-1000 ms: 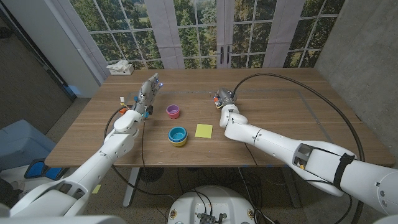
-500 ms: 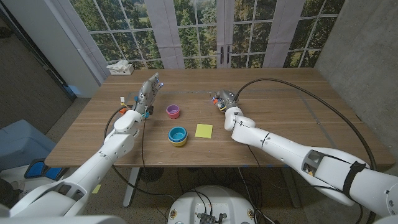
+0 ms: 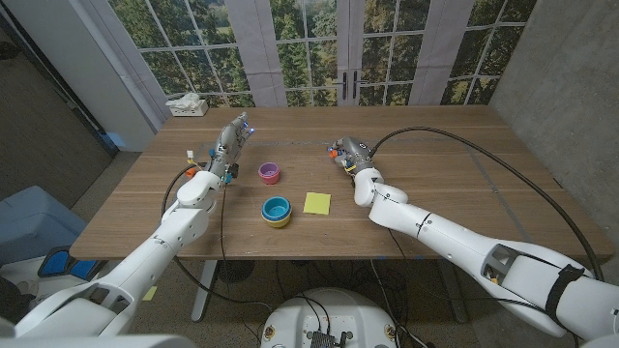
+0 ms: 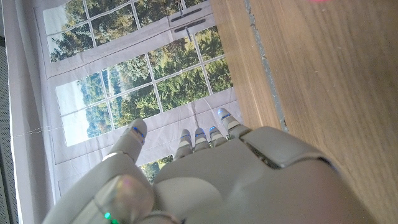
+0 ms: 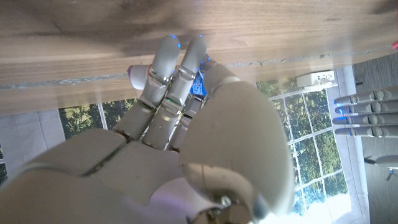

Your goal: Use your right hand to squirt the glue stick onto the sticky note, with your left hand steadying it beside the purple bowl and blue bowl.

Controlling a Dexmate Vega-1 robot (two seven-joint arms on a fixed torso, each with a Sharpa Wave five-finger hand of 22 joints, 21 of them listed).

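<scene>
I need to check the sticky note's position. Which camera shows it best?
The head view: the yellow sticky note lies whole and unobstructed just right of the blue bowl. I cannot make it out in either wrist view.

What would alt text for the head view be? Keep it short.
Two white robot arms reach over a wooden table: the right hand closes on a small object, likely the glue stick, while the left hand waits past the purple bowl. A yellow sticky note lies beside the blue bowl, untouched.
</scene>
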